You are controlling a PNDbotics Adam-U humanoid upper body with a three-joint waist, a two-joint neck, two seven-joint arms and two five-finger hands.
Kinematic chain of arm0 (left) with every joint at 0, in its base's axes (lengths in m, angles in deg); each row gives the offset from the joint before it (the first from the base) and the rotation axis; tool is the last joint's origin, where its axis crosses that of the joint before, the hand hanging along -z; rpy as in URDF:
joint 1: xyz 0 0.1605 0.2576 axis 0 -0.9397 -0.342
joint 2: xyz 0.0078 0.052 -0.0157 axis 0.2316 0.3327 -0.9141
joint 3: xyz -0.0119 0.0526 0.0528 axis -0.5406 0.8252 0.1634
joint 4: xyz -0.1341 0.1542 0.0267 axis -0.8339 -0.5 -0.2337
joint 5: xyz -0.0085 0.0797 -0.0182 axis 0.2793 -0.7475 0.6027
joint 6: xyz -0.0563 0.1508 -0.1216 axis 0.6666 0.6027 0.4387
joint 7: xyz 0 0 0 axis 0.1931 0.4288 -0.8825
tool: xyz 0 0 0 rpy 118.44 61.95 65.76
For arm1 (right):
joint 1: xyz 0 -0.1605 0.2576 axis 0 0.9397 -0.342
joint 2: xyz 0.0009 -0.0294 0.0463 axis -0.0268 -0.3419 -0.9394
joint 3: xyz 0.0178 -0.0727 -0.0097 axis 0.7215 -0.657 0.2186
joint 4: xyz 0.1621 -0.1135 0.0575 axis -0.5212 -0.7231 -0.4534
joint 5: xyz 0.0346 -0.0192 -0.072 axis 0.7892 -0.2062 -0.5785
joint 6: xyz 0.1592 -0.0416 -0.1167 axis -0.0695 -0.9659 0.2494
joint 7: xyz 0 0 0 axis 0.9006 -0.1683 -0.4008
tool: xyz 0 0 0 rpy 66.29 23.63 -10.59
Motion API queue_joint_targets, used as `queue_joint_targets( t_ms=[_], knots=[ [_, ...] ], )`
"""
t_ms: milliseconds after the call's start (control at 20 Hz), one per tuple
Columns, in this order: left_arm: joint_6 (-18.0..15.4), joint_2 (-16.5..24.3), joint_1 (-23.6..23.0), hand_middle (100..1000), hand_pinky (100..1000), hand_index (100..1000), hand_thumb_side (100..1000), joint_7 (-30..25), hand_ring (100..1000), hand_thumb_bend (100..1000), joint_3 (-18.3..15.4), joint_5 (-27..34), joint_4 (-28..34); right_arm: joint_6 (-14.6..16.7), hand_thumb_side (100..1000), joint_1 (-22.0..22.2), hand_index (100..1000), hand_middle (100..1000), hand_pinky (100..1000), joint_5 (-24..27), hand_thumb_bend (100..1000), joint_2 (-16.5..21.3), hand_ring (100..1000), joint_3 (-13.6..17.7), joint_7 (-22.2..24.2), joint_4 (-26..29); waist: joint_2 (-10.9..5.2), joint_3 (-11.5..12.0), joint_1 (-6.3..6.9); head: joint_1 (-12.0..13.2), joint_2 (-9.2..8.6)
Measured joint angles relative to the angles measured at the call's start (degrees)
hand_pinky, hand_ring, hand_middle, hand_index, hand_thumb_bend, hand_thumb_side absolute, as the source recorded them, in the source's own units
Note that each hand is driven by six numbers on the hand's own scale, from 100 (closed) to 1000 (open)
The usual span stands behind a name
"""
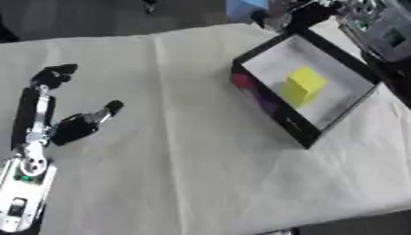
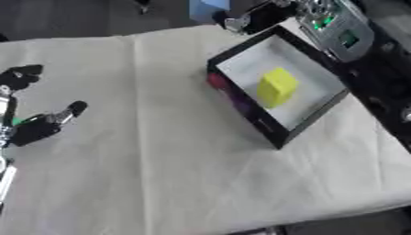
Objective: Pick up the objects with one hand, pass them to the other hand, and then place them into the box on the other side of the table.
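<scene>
While the yellow rectangular block (image 1: 302,86) lies inside the shallow black-walled box (image 1: 273,112) with a pale floor on the right side of the cloth-covered surface (image 1: 185,151), the black and silver left hand (image 1: 48,110) rests well apart from it at the left edge, fingers bent and thumb spread, holding nothing. The right hand (image 1: 301,13) shows at the top, just past the box's far corner; whether its fingers are curled I cannot tell.
</scene>
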Motion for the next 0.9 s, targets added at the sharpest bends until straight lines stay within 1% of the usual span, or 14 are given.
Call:
queue_joint_targets(
  t_ms=[200,350,500,700,750,800,900],
  knots=[
    [0.24,0.89,-0.19,743,853,821,440,0.41,774,739,-0.3,0.62,0.73,0.98,100,4.8,590,440,834,-1.26,100,2.21,625,1.82,-1.9,0.07,0.0,-0.03,0.04,-1.84,0.0],
    [0.41,1.29,-0.55,743,853,821,443,0.65,773,741,-0.39,1.2,1.41,1.26,100,8.03,597,444,837,-2.9,100,2.72,624,2.92,-2.84,0.0,0.0,-0.25,0.23,-2.43,0.0],
    [0.54,1.3,-0.72,745,852,821,448,0.78,776,733,-0.39,1.56,1.87,1.16,100,9.53,596,453,834,-4.22,100,2.72,632,3.81,-3.32,-0.43,0.0,-0.34,0.77,-2.75,0.0],
    [1.07,1.28,-0.96,744,852,820,450,1.32,775,726,-0.7,1.85,2.02,2.09,100,9.94,618,482,830,-7.47,100,2.68,660,4.39,-4.59,-2.57,0.0,-0.43,0.81,-3.11,0.0],
    [1.18,1.27,-0.96,744,852,820,449,1.45,775,726,-0.72,1.95,2.02,2.53,100,9.94,621,487,827,-8.85,126,2.62,668,4.4,-4.95,-3.46,0.0,-0.45,0.81,-3.18,0.0],
    [1.25,1.26,-0.96,744,852,820,448,1.56,775,725,-0.72,2.0,2.02,3.16,100,9.94,627,497,830,-10.33,199,2.48,702,4.42,-5.43,-4.32,0.0,-0.46,0.81,-3.21,0.0],
    [1.28,1.24,-0.96,744,852,819,447,1.75,775,724,-0.73,2.05,2.03,4.91,100,9.95,641,511,846,-13.89,259,2.31,729,4.51,-7.08,-5.99,0.0,-0.46,0.81,-3.05,0.0]
  ],
)
